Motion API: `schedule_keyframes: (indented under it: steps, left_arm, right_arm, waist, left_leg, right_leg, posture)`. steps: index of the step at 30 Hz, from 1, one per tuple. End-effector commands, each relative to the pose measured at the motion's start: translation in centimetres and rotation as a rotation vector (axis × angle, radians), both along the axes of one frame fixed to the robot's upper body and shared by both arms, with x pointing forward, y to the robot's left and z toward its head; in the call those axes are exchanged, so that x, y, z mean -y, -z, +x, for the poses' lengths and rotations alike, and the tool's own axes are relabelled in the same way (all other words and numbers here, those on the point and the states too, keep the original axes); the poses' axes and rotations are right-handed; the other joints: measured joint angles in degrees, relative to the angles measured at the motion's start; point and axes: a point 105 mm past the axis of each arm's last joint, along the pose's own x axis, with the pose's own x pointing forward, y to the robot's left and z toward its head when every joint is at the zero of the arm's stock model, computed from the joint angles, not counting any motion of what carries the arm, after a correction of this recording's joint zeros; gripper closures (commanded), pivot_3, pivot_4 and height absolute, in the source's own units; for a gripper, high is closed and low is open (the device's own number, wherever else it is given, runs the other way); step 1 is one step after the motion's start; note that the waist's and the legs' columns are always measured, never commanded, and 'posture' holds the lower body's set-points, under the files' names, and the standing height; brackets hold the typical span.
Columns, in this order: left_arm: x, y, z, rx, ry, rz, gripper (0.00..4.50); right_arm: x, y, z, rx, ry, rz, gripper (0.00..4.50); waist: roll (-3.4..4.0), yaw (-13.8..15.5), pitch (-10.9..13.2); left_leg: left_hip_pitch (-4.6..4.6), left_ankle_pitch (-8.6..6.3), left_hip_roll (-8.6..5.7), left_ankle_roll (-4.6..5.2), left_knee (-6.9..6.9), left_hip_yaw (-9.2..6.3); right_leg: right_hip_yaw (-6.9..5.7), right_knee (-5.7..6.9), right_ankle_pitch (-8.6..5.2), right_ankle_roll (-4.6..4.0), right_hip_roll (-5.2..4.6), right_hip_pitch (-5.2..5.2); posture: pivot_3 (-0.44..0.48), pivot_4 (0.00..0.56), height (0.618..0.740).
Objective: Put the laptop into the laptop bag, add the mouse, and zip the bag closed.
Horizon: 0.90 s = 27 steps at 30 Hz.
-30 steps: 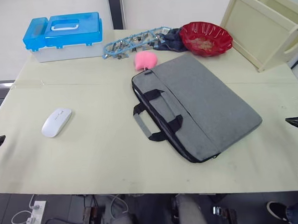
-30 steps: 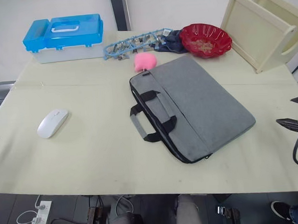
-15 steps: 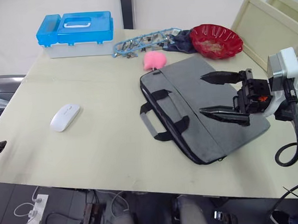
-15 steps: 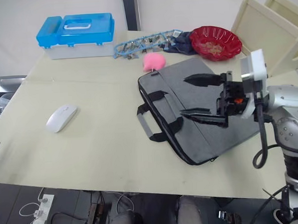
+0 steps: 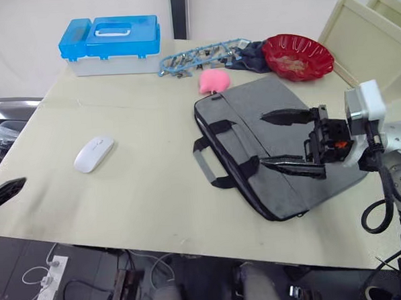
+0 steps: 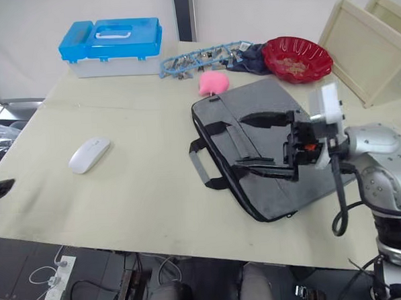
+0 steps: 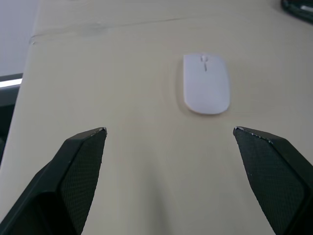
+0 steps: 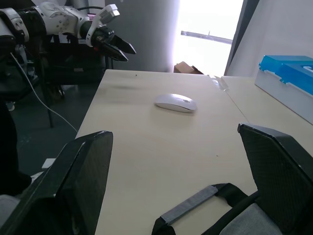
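Both claws are spread wide and hold nothing. The right claw [image 5: 293, 142] hovers over the grey laptop bag [image 5: 254, 140], which lies flat on the bench [image 5: 142, 200]. The left claw [image 7: 168, 139] hangs near the bench's left edge, pointed toward the white mouse [image 7: 206, 82], apart from it.

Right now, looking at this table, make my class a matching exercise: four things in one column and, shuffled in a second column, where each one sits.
Things:
1. mouse
2. laptop bag
3. blue box
4. red bowl

Places:
A. far right of the table
B. under the open right hand
C. far left corner
D. bare tabletop, left of the bag

Pairs: 1-D, 2-B, 3-C, 4-A
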Motion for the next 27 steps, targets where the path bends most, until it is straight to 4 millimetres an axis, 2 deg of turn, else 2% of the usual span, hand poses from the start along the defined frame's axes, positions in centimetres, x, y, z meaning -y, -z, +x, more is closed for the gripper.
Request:
schedule_keyframes:
  steps: [1,3,8,13,21,27]
  left_arm:
    - [1.9,0.0,2.2,0.01,0.049,0.022,0.0]
    - [2.0,0.3,3.0,0.008,0.046,0.028,0.0]
    - [3.7,2.1,7.1,-0.011,0.056,0.043,0.0]
    - [5.1,3.0,9.2,-0.02,0.106,0.015,0.0]
    - [6.0,3.9,10.7,-0.041,0.134,0.031,0.0]
    - [5.8,6.1,10.5,-0.119,0.131,0.073,0.0]
  right_arm:
    - [-0.4,-0.6,-0.3,0.075,-0.006,-0.005,0.02]
    - [-0.4,-0.7,-0.3,0.078,-0.002,-0.001,0.02]
    - [-0.9,-1.1,-0.3,0.085,0.025,0.011,0.02]
    - [-0.9,-0.8,-0.4,0.087,0.061,-0.012,0.02]
    - [-1.1,-0.9,-0.7,0.079,0.074,-0.011,0.02]
    - [-1.3,-1.2,-0.5,0.079,0.089,-0.002,0.02]
  waist:
    - [0.0,-0.1,0.0]
    - [-0.01,-0.4,0.0]
    - [-0.01,-0.4,0.0]
    - [-0.06,-0.3,0.0]
    - [-0.1,-0.5,-0.1]
    - [-0.1,-0.4,-0.1]
  left_leg:
    - [0.02,0.0,0.0,0.0,0.02,0.01]
    - [0.02,0.0,0.0,0.0,0.02,0.02]
    - [0.03,0.0,-0.01,0.0,-0.01,0.04]
    - [-0.01,0.0,-0.02,0.0,0.07,0.01]
    - [-0.01,0.0,-0.02,0.0,0.1,-0.01]
    - [-0.01,0.0,-0.02,0.0,0.1,-0.01]
  right_leg:
    - [0.0,0.02,0.01,-0.02,0.0,0.0]
    - [0.0,0.02,0.01,-0.03,0.0,0.0]
    - [-0.04,0.02,0.02,-0.03,0.0,-0.01]
    - [-0.06,0.03,0.02,-0.02,0.0,0.0]
    - [-0.07,0.06,0.02,-0.02,0.0,0.0]
    - [-0.07,0.05,0.02,-0.02,0.0,0.0]
  posture:
    - [0.0,0.15,0.74]
    - [0.0,0.15,0.74]
    - [0.0,0.15,0.74]
    - [0.0,0.15,0.74]
    - [0.0,0.15,0.74]
    - [0.0,0.15,0.74]
